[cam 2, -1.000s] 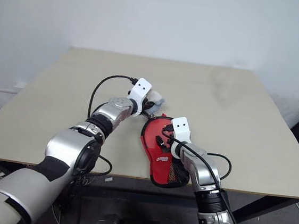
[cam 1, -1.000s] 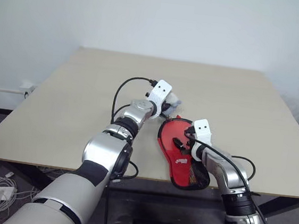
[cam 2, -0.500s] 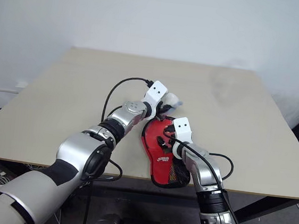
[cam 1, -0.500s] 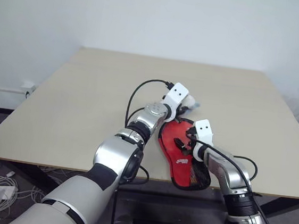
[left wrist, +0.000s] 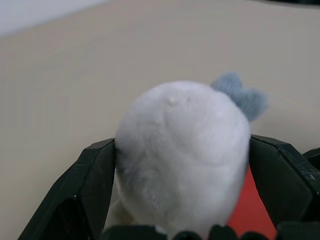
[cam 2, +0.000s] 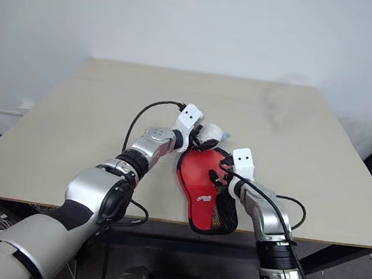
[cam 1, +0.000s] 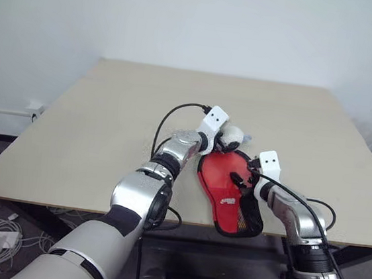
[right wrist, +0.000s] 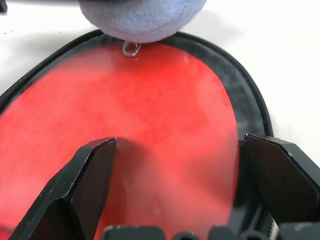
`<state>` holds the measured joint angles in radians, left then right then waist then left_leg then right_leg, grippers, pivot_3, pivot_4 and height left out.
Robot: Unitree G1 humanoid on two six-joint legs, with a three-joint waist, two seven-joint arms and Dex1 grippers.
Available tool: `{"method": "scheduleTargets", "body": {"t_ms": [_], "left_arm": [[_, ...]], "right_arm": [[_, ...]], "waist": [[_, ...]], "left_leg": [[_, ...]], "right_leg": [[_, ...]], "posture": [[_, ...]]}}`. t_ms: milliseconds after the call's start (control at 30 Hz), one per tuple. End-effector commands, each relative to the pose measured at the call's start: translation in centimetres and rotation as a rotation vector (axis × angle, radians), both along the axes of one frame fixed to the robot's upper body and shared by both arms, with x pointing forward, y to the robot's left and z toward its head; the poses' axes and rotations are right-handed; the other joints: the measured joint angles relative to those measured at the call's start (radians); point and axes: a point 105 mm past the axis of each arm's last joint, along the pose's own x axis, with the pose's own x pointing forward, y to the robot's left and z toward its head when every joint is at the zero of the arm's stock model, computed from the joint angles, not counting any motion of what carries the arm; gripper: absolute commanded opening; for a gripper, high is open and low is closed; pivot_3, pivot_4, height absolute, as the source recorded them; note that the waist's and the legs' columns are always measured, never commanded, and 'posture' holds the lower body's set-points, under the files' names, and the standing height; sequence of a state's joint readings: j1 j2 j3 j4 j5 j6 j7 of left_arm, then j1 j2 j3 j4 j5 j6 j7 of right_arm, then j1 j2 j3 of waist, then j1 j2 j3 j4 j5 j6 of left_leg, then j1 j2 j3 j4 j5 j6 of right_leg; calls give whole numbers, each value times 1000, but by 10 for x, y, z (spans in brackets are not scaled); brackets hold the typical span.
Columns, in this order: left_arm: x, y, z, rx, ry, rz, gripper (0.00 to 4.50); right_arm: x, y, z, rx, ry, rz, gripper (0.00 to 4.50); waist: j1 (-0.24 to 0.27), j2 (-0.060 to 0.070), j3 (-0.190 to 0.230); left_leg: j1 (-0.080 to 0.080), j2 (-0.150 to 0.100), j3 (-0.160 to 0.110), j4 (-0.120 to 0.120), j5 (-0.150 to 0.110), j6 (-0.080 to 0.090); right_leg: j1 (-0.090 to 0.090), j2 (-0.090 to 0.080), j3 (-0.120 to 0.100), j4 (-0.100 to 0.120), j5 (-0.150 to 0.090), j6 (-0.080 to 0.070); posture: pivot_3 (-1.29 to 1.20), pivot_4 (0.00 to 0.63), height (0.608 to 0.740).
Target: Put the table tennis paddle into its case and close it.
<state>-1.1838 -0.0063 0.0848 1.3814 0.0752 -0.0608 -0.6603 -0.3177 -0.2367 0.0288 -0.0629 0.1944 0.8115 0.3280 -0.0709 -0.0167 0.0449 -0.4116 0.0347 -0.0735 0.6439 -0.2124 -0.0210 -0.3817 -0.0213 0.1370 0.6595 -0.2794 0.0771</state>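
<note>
Case (cam 1: 226, 190) — red side up, black zip rim — lies near the table's (cam 1: 94, 123) front edge. Left gripper (left wrist: 182, 200) has its fingers spread around a pale fluffy lump (left wrist: 182, 155) at the case's far end; right gripper (right wrist: 177, 200) hovers over the red face, wide open, empty.

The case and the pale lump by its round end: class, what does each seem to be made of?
The case: smooth red sheet, probably plastic or synthetic leather, slightly glossy, with a black mesh panel and a black zip rim. The pale lump: plush or fleece, fuzzy grey-white nap with a small blue-grey tuft; probably stuffed, though the filling is hidden.
</note>
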Motion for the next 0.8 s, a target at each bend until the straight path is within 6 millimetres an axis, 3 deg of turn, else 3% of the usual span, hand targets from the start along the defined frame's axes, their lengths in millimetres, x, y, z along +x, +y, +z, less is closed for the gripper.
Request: {"method": "scheduleTargets", "body": {"t_ms": [33,333,567,700,800], "left_arm": [[0,-1,28,-85,-60,-78,4167],[-11,27,51,-179,-19,-287,4167],[-65,38,15,-73,105,-677,4167],[-81,35,14,-102,139,-736,4167],[-91,20,2,-79,134,-744,4167]], "right_arm": [[-4,-17,11,0,-27,-14,4500],[-6,-42,46,80,-130,-74,4500],[7,-54,78,114,-204,-77,4500],[17,-49,88,134,-221,-57,4500],[31,-45,91,131,-218,-59,4500]], "waist": [[0,0,0],[-3,3,2],[-3,6,2],[-2,6,2],[-2,6,2]], "left_leg": [[0,0,0,0,0,0],[0,0,1,-2,0,0],[0,0,2,-2,0,0],[0,1,2,-1,0,0],[0,0,2,-1,0,0]], "right_leg": [[0,0,0,0,0,0],[-3,0,2,0,0,0],[-2,0,3,0,0,0],[-3,0,3,1,0,-1],[-2,0,3,1,0,0]], "posture": [[0,0,740],[0,0,740],[0,0,740],[0,0,740],[0,0,740]]}}
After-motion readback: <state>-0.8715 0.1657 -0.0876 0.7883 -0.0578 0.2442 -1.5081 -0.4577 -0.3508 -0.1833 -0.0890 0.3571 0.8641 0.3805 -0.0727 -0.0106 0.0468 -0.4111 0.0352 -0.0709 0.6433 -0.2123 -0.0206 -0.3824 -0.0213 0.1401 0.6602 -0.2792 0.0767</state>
